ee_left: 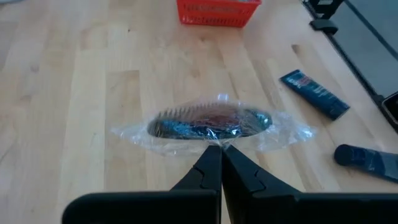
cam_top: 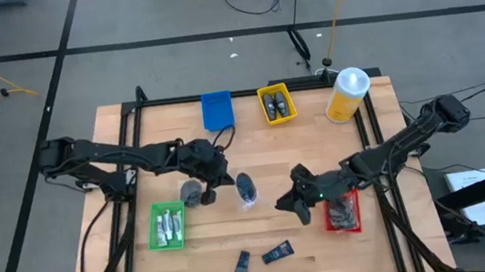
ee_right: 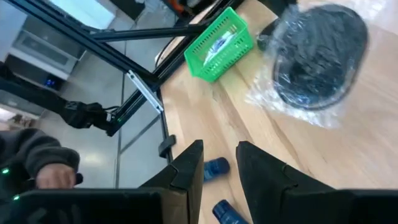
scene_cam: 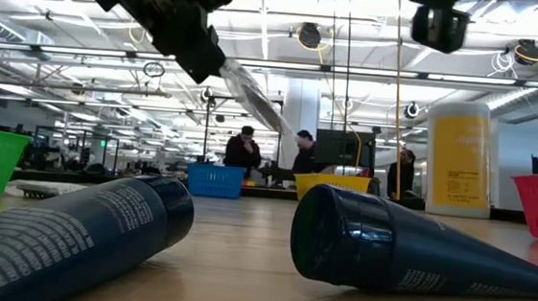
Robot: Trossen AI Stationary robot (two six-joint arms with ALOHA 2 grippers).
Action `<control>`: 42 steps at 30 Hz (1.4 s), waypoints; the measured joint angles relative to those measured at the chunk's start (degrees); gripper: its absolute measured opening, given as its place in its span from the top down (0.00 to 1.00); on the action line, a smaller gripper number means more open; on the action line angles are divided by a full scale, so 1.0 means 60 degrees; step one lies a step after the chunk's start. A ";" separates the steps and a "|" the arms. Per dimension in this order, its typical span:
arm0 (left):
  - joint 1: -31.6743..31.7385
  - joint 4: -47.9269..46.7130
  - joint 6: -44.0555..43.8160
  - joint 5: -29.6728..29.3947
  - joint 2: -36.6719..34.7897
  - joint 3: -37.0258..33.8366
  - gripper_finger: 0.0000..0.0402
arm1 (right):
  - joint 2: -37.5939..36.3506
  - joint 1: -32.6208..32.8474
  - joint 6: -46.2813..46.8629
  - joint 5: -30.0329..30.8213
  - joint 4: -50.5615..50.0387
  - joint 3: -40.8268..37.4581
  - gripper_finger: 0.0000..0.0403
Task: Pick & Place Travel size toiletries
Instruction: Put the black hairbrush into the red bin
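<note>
My left gripper (cam_top: 226, 181) (ee_left: 221, 154) is shut on a black oval piece in a clear plastic wrapper (cam_top: 245, 189) (ee_left: 208, 121), above the middle of the table. A dark grey round disc (cam_top: 192, 193) lies flat just left of it. Two dark blue tubes (cam_top: 241, 267) (cam_top: 277, 253) lie near the front edge. White tubes lie in the green tray (cam_top: 167, 227). My right gripper (cam_top: 291, 205) (ee_right: 219, 163) is open with nothing between its fingers, beside the red tray (cam_top: 343, 212). My left gripper pinches the clear wrapper's edge (ee_left: 215, 145) between its two fingertips, about midway along the oval piece's long side. The fingers slant down from the table's left side. In the low view the wrapper (scene_cam: 254, 96) hangs lifted clear of the table.
At the back stand a blue tray (cam_top: 217, 110), a yellow tray (cam_top: 276, 103) holding dark items, and a big yellow bottle with a white cap (cam_top: 348, 95). The red tray holds dark items. Bare wood lies between the trays. People show in the room beyond the table.
</note>
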 joint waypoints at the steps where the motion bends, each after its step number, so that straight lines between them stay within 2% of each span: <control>1: -0.0103 0.0024 -0.0013 -0.0098 -0.0034 0.0001 1.00 | 0.0000 0.0134 0.0135 0.0210 0.0041 -0.0088 0.78; 6: -0.0534 0.0021 -0.0414 -0.0176 -0.0129 0.0007 1.00 | 0.0004 0.0885 0.1210 0.1108 0.0882 -0.0947 0.78; 14: -0.1024 -0.0001 -0.0839 -0.0371 -0.0129 0.0007 1.00 | 0.0011 0.1890 0.3044 0.3321 0.5185 -0.3358 0.78; 18: -0.1120 0.0017 -0.1139 -0.0600 -0.0129 0.0007 1.00 | 0.0011 0.2124 0.3294 0.3976 0.6078 -0.3764 0.78; 30: -0.0797 0.0751 -0.1426 -0.0571 -0.0127 0.0139 1.00 | 0.0015 0.1804 0.3037 0.4231 0.6485 -0.3398 0.78; 42: 0.0342 -0.0874 -0.0030 -0.0418 -0.0125 0.2252 1.00 | 0.0015 0.0784 0.3382 0.4213 0.7739 -0.3331 0.78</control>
